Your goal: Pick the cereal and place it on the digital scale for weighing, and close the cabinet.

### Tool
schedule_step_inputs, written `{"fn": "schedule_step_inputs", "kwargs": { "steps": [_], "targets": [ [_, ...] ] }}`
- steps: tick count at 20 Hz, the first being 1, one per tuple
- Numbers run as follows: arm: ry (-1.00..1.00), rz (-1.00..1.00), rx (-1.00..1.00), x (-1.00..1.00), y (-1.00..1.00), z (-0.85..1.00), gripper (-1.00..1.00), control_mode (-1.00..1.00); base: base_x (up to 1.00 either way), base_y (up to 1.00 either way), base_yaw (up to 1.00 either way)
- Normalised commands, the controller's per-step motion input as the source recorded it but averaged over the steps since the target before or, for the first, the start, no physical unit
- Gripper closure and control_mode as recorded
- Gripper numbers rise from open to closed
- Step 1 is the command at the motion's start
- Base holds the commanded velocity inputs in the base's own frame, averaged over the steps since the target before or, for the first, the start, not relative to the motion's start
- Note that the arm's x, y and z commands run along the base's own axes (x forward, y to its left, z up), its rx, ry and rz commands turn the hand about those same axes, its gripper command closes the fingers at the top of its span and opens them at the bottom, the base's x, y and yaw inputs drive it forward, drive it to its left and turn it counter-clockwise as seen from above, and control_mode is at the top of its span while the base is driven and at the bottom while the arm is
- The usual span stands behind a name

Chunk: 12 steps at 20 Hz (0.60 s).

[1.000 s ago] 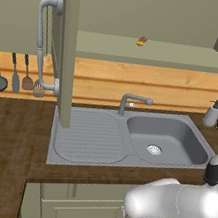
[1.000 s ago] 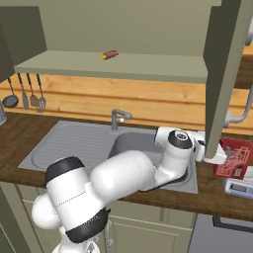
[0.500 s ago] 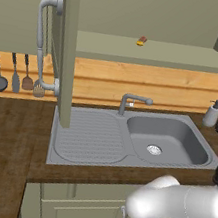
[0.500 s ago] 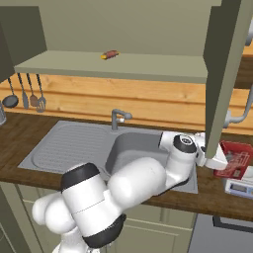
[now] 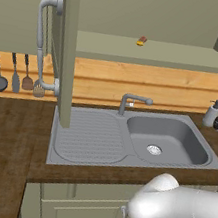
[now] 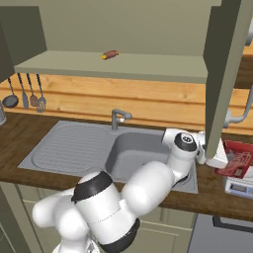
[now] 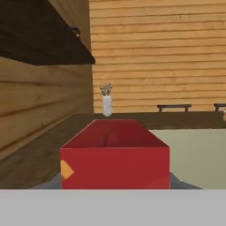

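Observation:
The cereal (image 6: 237,157) is a red box lying tilted just above the white digital scale (image 6: 239,187) on the counter at the right; I cannot tell whether they touch. My gripper (image 6: 221,161) reaches it from the left, half hidden behind the open right cabinet door (image 6: 225,74), and is shut on the box. In the hand view the cereal (image 7: 114,159) sits right in front of the camera, its long top face running away from me. The cabinet's left door (image 5: 61,47) also stands open, its curved bar handle (image 5: 40,43) facing out.
A small yellow-and-red item (image 6: 109,54) lies on the cabinet shelf. The grey sink (image 5: 166,139) with its tap (image 5: 132,102) lies below, and a soap dispenser (image 5: 212,113) stands at its right. Utensils (image 5: 15,77) hang on the wall at the left.
The arm's elbow has swung a little to the right. The hand and the cereal have hardly moved over the scale.

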Motion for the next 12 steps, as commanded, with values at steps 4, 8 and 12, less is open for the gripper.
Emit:
{"fn": "schedule_step_inputs", "kwargs": {
  "steps": [4, 8, 12],
  "targets": [
    [0.00, -0.10, -0.01, 0.28, -0.18, -0.03, 1.00, -1.00, 0.00, 0.00, 0.00],
    [0.00, -0.02, 0.00, 0.14, -0.35, -0.09, 1.00, -1.00, 0.00, 0.00, 0.00],
    [0.02, 0.00, -0.04, 0.03, -0.12, -0.11, 1.00, -1.00, 0.00, 0.00, 0.00]
  ]
}}
